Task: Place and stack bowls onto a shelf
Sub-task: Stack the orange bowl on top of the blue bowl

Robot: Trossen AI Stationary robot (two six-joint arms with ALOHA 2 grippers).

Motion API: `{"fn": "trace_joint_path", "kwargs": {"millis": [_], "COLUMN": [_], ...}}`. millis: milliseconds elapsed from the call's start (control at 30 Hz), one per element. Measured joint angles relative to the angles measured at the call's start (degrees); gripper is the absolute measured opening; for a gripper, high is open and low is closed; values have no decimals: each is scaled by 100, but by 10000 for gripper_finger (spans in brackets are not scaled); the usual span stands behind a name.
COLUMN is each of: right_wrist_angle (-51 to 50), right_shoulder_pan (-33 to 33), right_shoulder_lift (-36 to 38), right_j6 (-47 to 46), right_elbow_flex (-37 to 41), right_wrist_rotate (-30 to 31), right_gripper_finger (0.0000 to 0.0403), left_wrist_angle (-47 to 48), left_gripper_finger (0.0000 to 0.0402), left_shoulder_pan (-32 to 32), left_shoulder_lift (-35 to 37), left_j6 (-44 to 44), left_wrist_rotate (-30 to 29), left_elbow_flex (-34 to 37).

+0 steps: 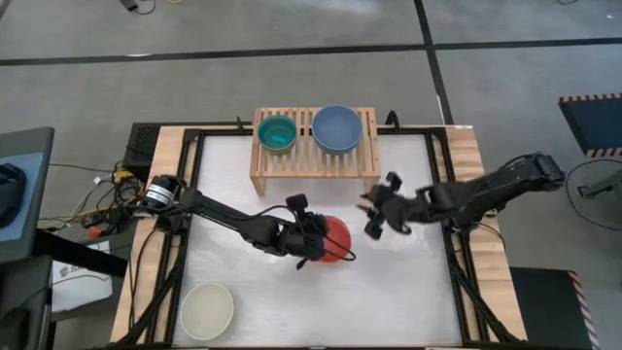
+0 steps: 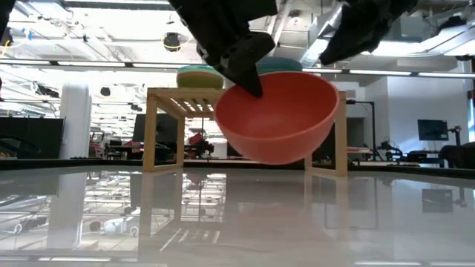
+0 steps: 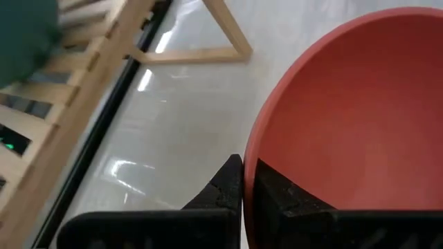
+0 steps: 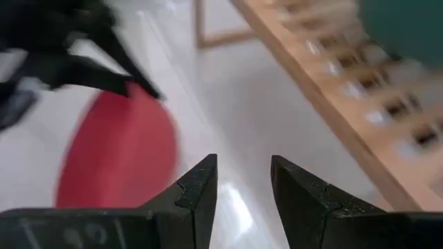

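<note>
White table (image 1: pixel 408 292) is sitting w/ a wood shelf (image 1: pixel 313 163) at the back. Left gripper (image 1: pixel 313 249) is pinching the rim of the red bowl (image 1: pixel 335 238), holding it tilted & up off the table, in front of the shelf. Right gripper (image 1: pixel 376 216) is moving just beside it, jaws open w/ nothing in them. Teal bowl (image 1: pixel 277 133) & blue bowl (image 1: pixel 336 127) are sitting on the shelf. Cream bowl (image 1: pixel 206 310) is sitting near the front left corner.

A robotics lab is indicated: framed test table (image 1: pixel 428 292), loose cables (image 1: pixel 102 194), open ceiling with strip lights (image 2: pixel 111 63).
</note>
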State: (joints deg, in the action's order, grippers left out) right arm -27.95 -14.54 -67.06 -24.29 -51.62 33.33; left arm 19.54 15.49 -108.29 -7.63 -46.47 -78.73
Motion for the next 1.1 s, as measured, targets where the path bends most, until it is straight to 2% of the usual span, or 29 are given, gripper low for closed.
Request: {"fn": "trace_joint_path", "kwargs": {"millis": [133, 300, 733, 833, 1033, 1100], "right_wrist_angle": [826, 1530, 1309, 1146, 907, 824], "right_shoulder_pan": [-496, -646, -235, -171, -65, -22], "right_shoulder_lift": [-346, -760, -1558, -1578, -1477, -1423], "right_j6": [587, 1029, 1077, 1022, 868, 893], "right_elbow_flex": [-1, -4, -10, -15, -17, -15], "right_wrist_rotate": [467, 476, 587, 584, 589, 449], "right_gripper_finger": [162, 162, 157, 134, 37, 24], "left_wrist_angle": [-139, -209, -690, -818, -1074, -1147], "left_gripper_finger": [0, 0, 0, 1, 1, 2], "left_shoulder_pan": [-13, -79, -76, -76, -76, -79], "left_shoulder_lift": [2, 2, 0, 0, -2, -2], "left_j6": [123, 154, 602, 687, 650, 621], "left_wrist_rotate": [-306, -539, -825, -821, -666, -588], "left_elbow_flex": [-91, -108, -106, -106, -108, -110]}}
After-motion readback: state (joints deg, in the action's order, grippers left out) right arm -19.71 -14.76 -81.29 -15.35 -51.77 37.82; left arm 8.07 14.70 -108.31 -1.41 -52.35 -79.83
